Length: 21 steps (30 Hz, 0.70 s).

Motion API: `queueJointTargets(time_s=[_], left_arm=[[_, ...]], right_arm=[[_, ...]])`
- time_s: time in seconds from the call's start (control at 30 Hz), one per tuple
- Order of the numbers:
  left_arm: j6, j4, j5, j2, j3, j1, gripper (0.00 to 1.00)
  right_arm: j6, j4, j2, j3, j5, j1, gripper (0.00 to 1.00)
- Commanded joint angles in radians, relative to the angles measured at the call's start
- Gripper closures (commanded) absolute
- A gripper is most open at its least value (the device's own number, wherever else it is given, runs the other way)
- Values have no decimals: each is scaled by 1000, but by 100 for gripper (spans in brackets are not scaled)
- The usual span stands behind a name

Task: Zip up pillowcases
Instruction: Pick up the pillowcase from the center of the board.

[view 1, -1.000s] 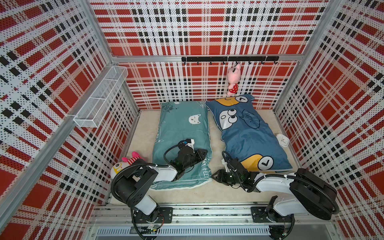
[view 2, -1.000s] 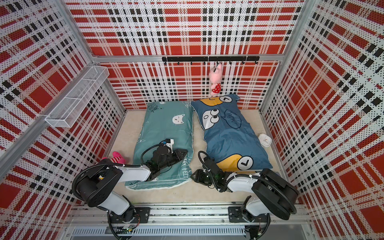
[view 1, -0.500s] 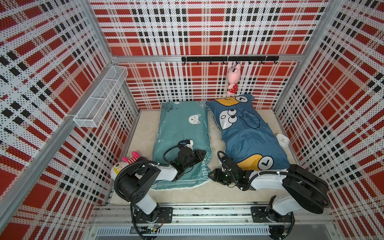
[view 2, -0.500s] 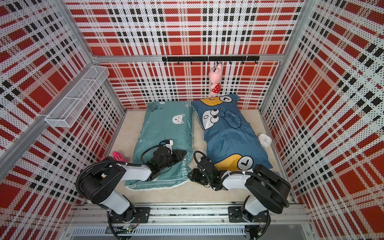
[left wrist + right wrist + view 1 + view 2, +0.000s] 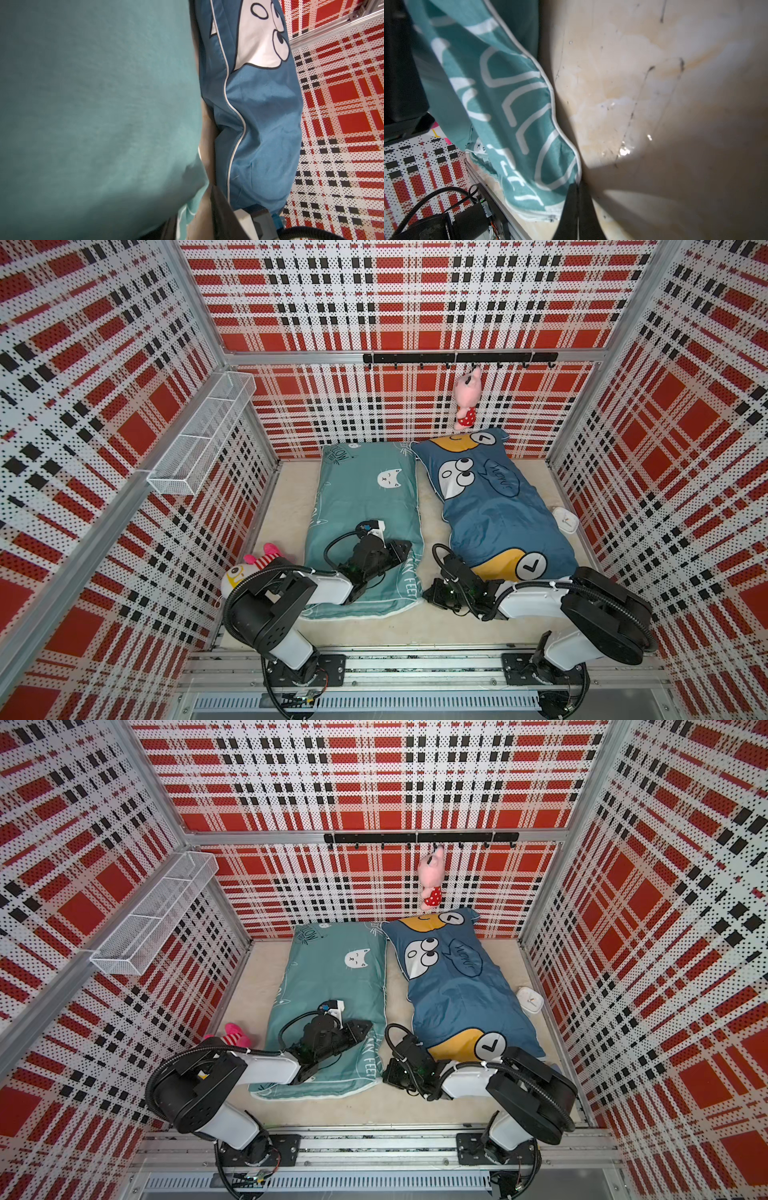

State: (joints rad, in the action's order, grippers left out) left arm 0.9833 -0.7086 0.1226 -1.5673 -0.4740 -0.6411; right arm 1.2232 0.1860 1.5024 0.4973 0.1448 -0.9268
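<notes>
While the right gripper (image 5: 577, 187) has its jaws pressed together on the white-piped edge of the teal pillowcase (image 5: 517, 108), the left gripper is partly open, resting against that pillowcase; the blue pillowcase (image 5: 259, 116) lies just beside it.

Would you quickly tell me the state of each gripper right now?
Left gripper: resting on the teal pillowcase; partly open.
Right gripper: shut, pinching the teal pillowcase's piped edge.
</notes>
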Motion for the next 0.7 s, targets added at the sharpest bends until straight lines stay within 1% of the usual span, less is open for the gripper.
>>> queueJointTargets(time_s=[0.0, 0.17, 0.27, 0.4, 0.47, 0.57, 0.67], left_arm=[[-41, 38, -5, 54, -1, -9, 63], [-122, 202, 0, 137, -39, -37, 47], [-164, 326, 6, 202, -48, -58, 44], [-183, 476, 45, 311, -25, -66, 44], [-171, 514, 77, 371, 3, -68, 47], [-107, 492, 150, 446, 71, -72, 55], [-49, 442, 207, 472, 115, -111, 61]], right_arm=[[-13, -78, -39, 35, -34, -6, 100], [-35, -193, -70, 78, -38, -6, 100], [-46, -268, -92, 109, -51, -6, 100], [-60, -337, -110, 141, -78, -4, 100], [-66, -353, -111, 155, -77, 0, 100], [-78, -365, -104, 171, -67, 7, 100], [-90, -377, -99, 185, -57, 15, 100]])
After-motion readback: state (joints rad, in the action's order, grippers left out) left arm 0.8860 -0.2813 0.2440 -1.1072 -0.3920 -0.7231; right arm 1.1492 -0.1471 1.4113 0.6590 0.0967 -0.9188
